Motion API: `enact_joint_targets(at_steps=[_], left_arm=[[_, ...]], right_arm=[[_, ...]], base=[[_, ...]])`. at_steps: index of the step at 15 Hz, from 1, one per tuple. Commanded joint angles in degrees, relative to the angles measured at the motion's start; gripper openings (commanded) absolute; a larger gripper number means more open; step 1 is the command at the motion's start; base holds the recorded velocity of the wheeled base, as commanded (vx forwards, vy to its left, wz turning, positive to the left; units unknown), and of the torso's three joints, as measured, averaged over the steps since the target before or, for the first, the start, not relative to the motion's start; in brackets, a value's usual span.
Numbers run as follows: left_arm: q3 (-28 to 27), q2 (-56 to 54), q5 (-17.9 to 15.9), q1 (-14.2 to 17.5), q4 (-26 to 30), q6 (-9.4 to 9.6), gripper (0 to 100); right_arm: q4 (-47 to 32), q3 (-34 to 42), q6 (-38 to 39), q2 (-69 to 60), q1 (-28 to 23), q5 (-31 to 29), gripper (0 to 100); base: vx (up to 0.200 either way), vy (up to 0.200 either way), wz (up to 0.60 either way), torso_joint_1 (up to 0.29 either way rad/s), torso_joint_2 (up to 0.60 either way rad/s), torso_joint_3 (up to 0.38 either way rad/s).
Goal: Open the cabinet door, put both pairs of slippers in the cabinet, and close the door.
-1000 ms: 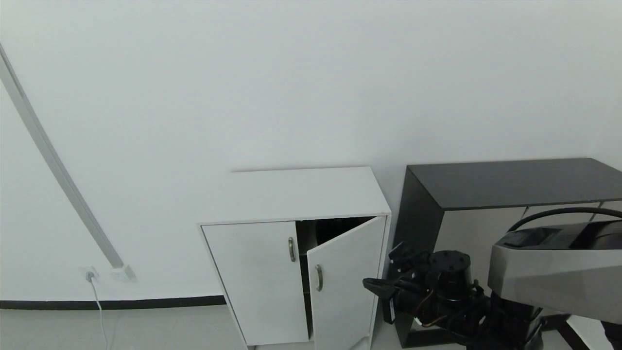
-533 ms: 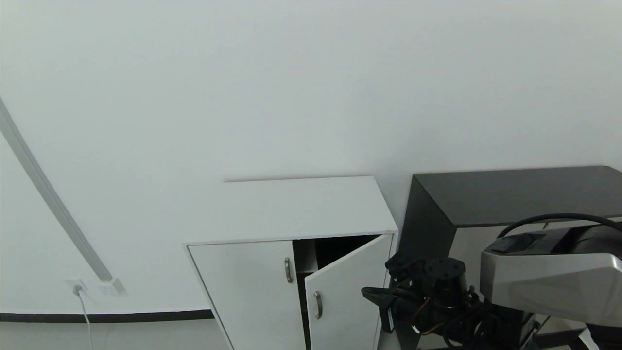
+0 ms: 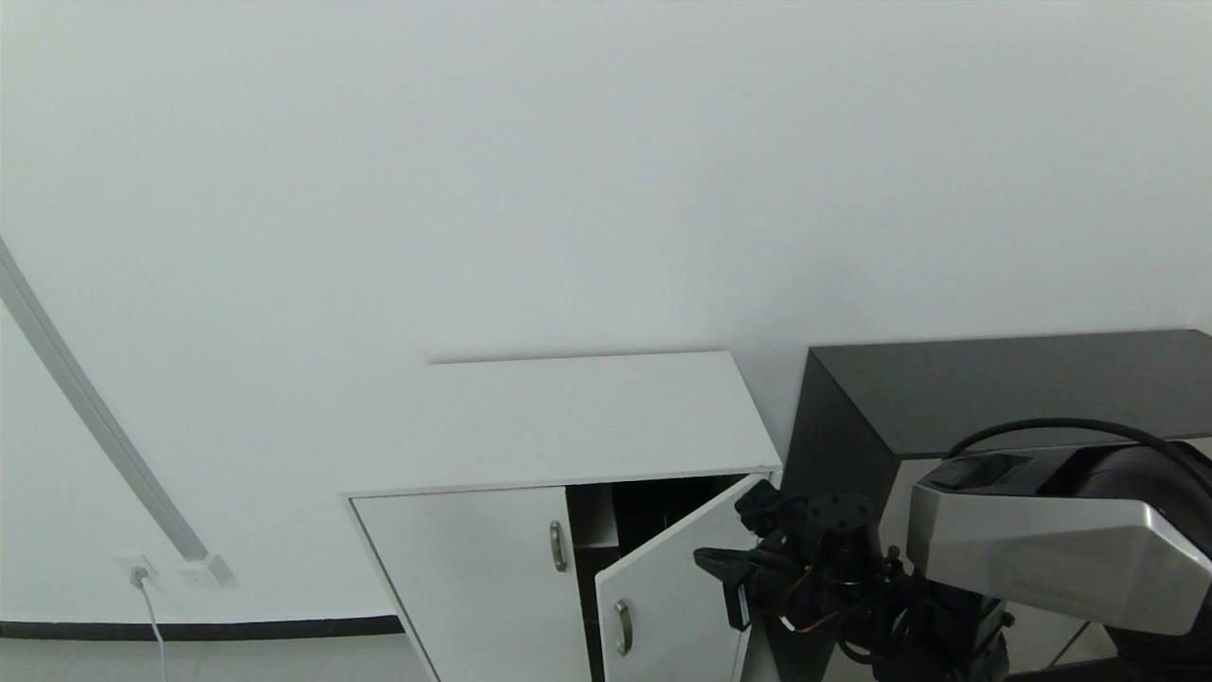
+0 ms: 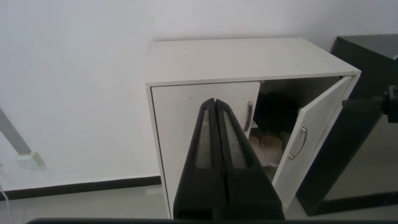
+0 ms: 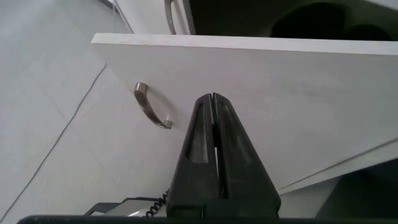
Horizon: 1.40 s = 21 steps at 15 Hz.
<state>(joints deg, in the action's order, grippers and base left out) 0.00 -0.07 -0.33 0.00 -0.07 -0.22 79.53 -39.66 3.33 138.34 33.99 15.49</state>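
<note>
Cabinet (image 3: 578, 417): white, two doors, back against the wall (image 3: 606, 189).
Black table (image 3: 1004, 388): just beside the unit's right side, leaving only a narrow gap.
Left door (image 3: 464, 587): shut flush.
Right door (image 3: 663, 606): swung partly open, with its free edge out toward the robot and a dark interior behind it.
Right gripper (image 5: 214, 106): fingers pressed together and empty, tip facing the open panel's outer face beside the handle (image 5: 151, 106); contact cannot be told.
Left gripper (image 4: 216, 109): fingers together and empty, well apart from the front.
Slippers (image 4: 267, 146): pale, lying inside on a shelf; number cannot be told.
</note>
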Motion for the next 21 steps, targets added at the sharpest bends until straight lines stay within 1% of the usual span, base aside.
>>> enact_joint_targets(at_steps=[1, 6, 7, 8, 9, 15, 21], left_arm=[[0.0, 0.1, 0.0, 0.0, 0.0, -0.04, 0], [0.0, 0.1, 0.0, -0.1, 0.0, -0.13, 0], [0.0, 0.1, 0.0, 0.0, 0.0, -0.13, 0], [0.0, 0.1, 0.0, 0.0, 0.0, -0.13, 0], [0.0, 0.1, 0.0, 0.0, 0.0, -0.13, 0], [0.0, 0.1, 0.0, -0.1, 0.0, -0.13, 0], [0.0, 0.1, 0.0, 0.0, 0.0, -0.22, 0]], right_arm=[[-2.0, -2.4, 0.1, 0.5, -0.1, 0.0, 0], [-7.8, -7.9, 0.1, 1.0, -0.9, -0.3, 0], [-8.6, -8.7, 0.1, 1.1, -0.9, -1.5, 0], [-10.0, -11.2, 0.2, 1.9, -0.9, -4.6, 0], [-10.6, -12.4, 0.2, 2.5, -0.9, -4.9, 0], [-14.8, -18.7, 0.2, 5.1, -1.9, -5.1, 0], [-17.0, -21.5, 0.2, 6.5, -2.2, -5.2, 0]], base=[[0.0, 0.0, 0.0, 0.0, 0.0, 0.0], [0.0, 0.0, 0.0, 0.0, 0.0, 0.0], [0.0, 0.0, 0.0, 0.0, 0.0, 0.0], [0.0, 0.0, 0.0, 0.0, 0.0, 0.0], [0.0, 0.0, 0.0, 0.0, 0.0, 0.0], [0.0, 0.0, 0.0, 0.0, 0.0, 0.0], [0.0, 0.0, 0.0, 0.0, 0.0, 0.0]])
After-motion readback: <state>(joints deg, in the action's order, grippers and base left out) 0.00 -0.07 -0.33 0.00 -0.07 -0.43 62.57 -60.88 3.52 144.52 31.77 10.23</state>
